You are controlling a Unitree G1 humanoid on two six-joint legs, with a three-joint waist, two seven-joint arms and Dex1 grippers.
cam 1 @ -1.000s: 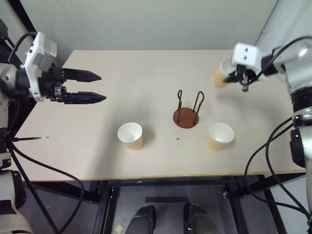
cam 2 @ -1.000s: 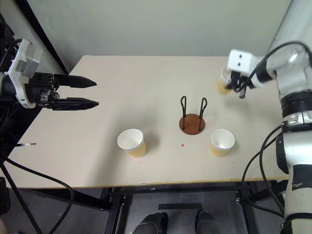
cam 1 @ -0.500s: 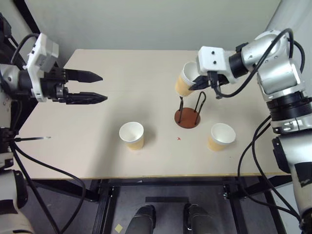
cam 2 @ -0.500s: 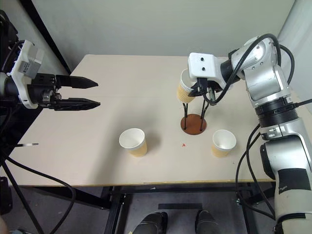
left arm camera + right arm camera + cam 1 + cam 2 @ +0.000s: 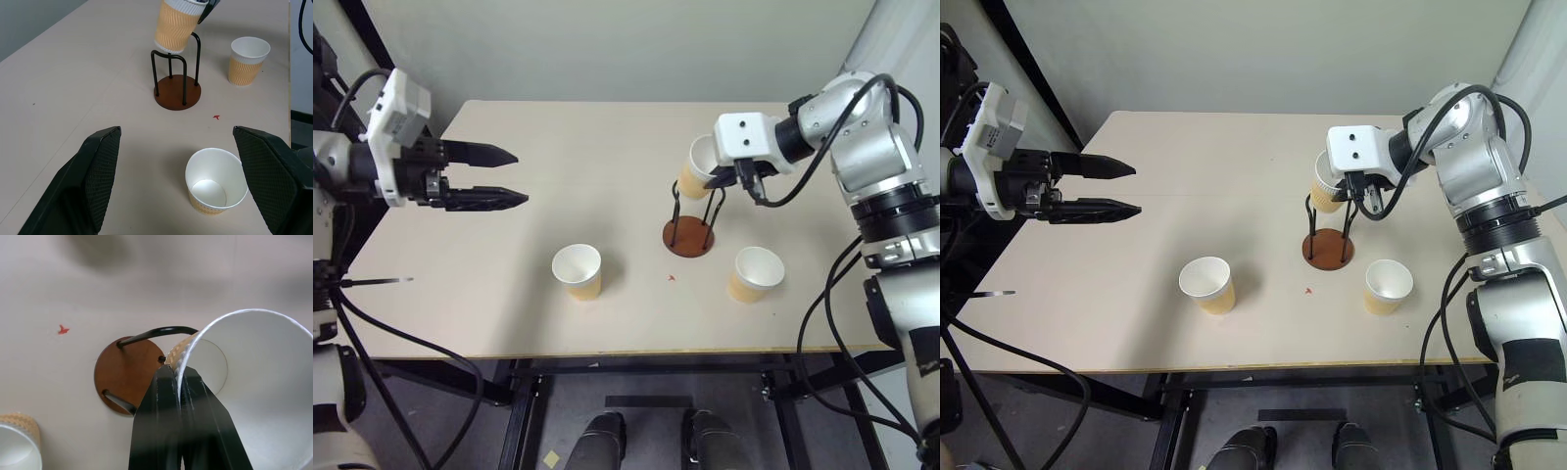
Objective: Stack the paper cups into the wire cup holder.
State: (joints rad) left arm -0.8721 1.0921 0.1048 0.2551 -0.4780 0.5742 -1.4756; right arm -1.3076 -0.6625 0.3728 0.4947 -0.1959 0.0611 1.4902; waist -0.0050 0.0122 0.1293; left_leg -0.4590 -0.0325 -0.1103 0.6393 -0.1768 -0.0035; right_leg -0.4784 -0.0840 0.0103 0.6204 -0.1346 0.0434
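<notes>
My right gripper (image 5: 177, 374) is shut on the rim of a tan paper cup (image 5: 696, 174), one finger inside and one outside. The cup hangs tilted over the wire cup holder (image 5: 689, 235), its bottom level with the tops of the black loops (image 5: 171, 56). The holder's brown disc base (image 5: 126, 377) is bare. Two more paper cups stand upright on the table, one to the holder's left (image 5: 577, 271) and one to its right (image 5: 756, 273). My left gripper (image 5: 520, 176) hovers open above the table's left side, far from the cups, with nothing between its fingers.
The pale table (image 5: 558, 137) ends at a front edge just below the two standing cups. A small red mark (image 5: 671, 278) lies on the tabletop in front of the holder. A grey wall runs behind the table.
My right gripper has carried the cup from the table's far right corner leftward to the holder's loops. The left arm has not moved.
</notes>
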